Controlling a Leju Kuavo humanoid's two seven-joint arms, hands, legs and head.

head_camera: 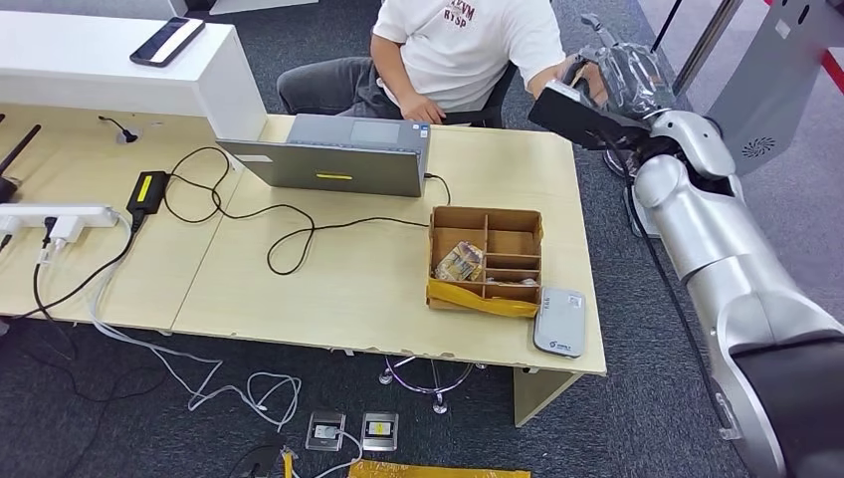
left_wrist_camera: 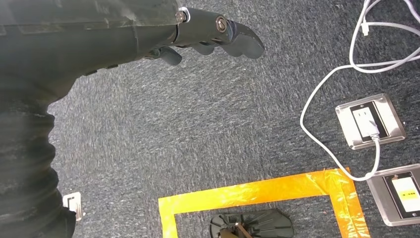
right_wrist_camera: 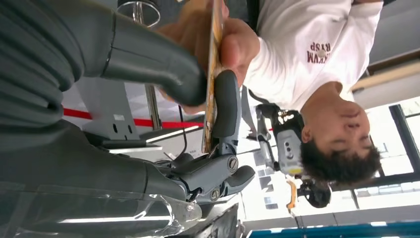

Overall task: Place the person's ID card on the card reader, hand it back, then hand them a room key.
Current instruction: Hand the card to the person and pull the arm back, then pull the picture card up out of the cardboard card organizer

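My right hand [head_camera: 597,85] is raised past the table's far right corner, in front of a seated person [head_camera: 468,50] in a white shirt. In the right wrist view its thumb [right_wrist_camera: 163,69] and a finger [right_wrist_camera: 225,104] pinch a thin card [right_wrist_camera: 213,119], seen edge-on. The person's hand [right_wrist_camera: 237,42] grips the same card from the other end. Which card it is I cannot tell. The grey card reader [head_camera: 559,321] lies at the table's near right corner with nothing on it. My left hand [left_wrist_camera: 213,34] hangs over the carpet, fingers apart, holding nothing.
A cardboard divider box [head_camera: 483,214] next to the reader holds yellowish cards [head_camera: 459,262]. A laptop [head_camera: 333,159] with black cables stands mid-table, and a power strip [head_camera: 60,214] lies at the left. On the floor are sockets [left_wrist_camera: 369,121] and orange tape [left_wrist_camera: 257,191].
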